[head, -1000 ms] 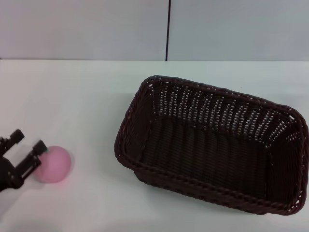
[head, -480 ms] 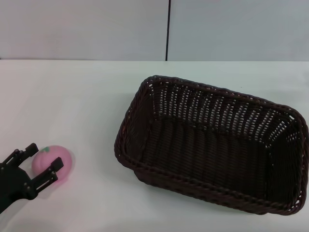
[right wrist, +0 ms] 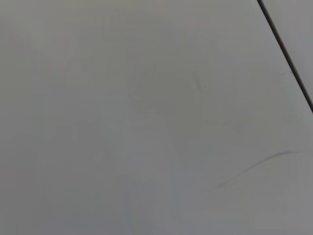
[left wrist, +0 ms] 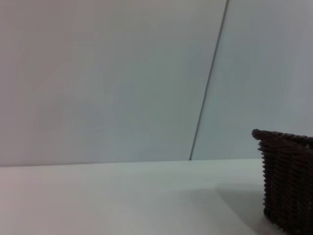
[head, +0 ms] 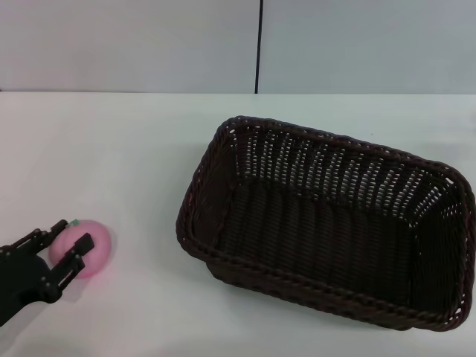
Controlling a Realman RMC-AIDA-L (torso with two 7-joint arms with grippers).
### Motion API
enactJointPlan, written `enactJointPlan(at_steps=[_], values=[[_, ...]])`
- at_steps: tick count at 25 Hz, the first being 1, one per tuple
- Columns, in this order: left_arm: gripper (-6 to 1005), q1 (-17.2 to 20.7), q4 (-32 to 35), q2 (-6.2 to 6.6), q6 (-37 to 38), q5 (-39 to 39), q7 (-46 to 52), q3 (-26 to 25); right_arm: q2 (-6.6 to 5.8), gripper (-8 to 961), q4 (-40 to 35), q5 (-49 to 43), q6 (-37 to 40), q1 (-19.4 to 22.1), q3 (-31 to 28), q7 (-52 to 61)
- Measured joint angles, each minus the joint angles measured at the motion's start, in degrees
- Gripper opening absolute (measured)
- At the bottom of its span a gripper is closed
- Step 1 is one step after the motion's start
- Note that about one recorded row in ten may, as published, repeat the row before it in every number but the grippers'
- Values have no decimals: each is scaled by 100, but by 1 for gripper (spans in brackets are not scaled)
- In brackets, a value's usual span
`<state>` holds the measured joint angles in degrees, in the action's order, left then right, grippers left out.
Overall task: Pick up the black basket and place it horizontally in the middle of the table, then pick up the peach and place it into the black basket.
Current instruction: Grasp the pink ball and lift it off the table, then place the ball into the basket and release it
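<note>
At the near left corner of the white bench [head: 111, 149] the left pincer [head: 67, 245] comes in low, its two black fingers [head: 73, 254] closed in on either side of the peach [head: 88, 244]. The peach sits on the bench between those fingers, with its far rounded side and small green stem tip showing past them. Whether the fingers touch the fruit cannot be told for certain, but they look clamped on it.

The black basket [head: 327, 223] stands upright on the bench, well apart from the peach on the robot's right, its long side running slightly askew and its inside holding nothing. From the left wrist view one corner of the basket [left wrist: 286, 178] shows at the edge.

The right pincer is not in sight.
</note>
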<state>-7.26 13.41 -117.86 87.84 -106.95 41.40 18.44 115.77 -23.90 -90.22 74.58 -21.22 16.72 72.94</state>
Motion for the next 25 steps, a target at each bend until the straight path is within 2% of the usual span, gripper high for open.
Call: enactJointPlan(at_steps=[9,15,16,17,20,21,22,23,25], values=[[333,-4,4,0,77,-5,6,13,-11,618,-1,33,0,4,-18,-26],[308,-4,4,0,77,-5,6,13,-12,618,0,37,0,-13,-22,-26],[304,-8,4,7,337,33,65,-76,-11,618,0,39,0,-14,-24,-26],[300,-72,-13,5,731,45,182,-482,-12,618,0,41,-1,-20,-26,-26],[287,-103,-47,-1,856,49,237,-696,-19,618,0,47,-3,-52,-29,-26],[283,-192,-186,-10,1072,61,386,-1164,-20,618,0,48,-3,-65,-29,-26],[273,-192,-186,-10,1072,61,386,-1164,-20,618,0,51,-3,-83,-29,-26],[262,-334,-346,-11,1230,77,528,-1468,-6,618,2,55,-3,-118,-29,-26],[241,-493,-448,-16,1298,90,659,-1616,4,618,6,57,-4,-129,-29,-26]])
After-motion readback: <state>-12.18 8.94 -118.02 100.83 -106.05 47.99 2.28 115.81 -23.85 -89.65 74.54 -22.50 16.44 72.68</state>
